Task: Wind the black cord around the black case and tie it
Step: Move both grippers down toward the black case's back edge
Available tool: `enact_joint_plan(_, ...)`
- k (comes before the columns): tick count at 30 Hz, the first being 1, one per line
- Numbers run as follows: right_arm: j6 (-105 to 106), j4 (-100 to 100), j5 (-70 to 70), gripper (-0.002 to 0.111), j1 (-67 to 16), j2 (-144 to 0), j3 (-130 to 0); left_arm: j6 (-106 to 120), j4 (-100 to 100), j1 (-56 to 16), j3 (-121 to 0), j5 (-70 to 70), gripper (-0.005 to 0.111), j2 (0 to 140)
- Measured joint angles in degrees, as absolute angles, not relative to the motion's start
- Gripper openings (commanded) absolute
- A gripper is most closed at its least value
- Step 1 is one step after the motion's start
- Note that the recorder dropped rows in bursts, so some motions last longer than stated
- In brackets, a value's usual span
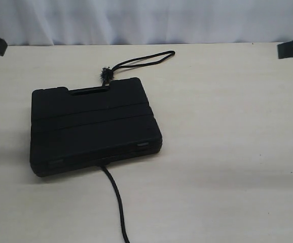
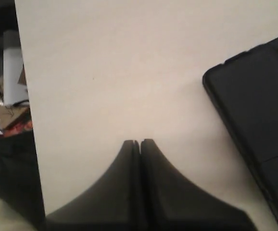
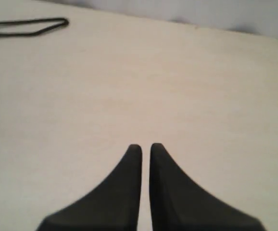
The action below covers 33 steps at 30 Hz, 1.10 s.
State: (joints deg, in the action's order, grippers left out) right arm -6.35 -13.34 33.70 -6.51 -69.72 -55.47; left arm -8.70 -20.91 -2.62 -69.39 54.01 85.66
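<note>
The exterior view looks down across the table (image 1: pixel 227 152). Low wrist views share with it the case (image 2: pixel 254 125) (left) and cord (image 1: pixel 105 75) (right).

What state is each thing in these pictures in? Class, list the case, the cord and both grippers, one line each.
black case: closed, lying flat on the table.
black cord: slack on the table, coming out from under the case at its handle side and its latch side, not wrapped over it, not tied.
left gripper: shut, holding nothing, off to one side of the case.
right gripper: shut, holding nothing, away from the cord.
</note>
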Motion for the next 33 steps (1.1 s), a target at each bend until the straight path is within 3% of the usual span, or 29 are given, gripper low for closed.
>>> enact_joint_plan(8, 15.0, 10.9, 47.9, 0.006, -6.5, -84.3, -65.3, -11.7, -18.6, -2.6, -69.6, 54.0, 0.000, 95.5)
enact_joint_plan(14, 21.8, 20.3, 49.1, 0.006, -10.0, -94.4, -71.2, -12.6, -12.9, -2.6, -69.6, 53.9, 0.000, 98.3)
enact_joint_plan(23, 10.2, 3.3, 46.4, 0.006, -24.3, -109.4, -82.1, -14.3, -13.4, -2.6, -65.8, 50.6, 0.000, 103.8)
enact_joint_plan(33, 8.0, -0.7, 46.8, 0.006, -26.7, -121.3, -84.1, -14.5, -13.2, -2.6, -65.4, 37.9, 0.000, 110.3)
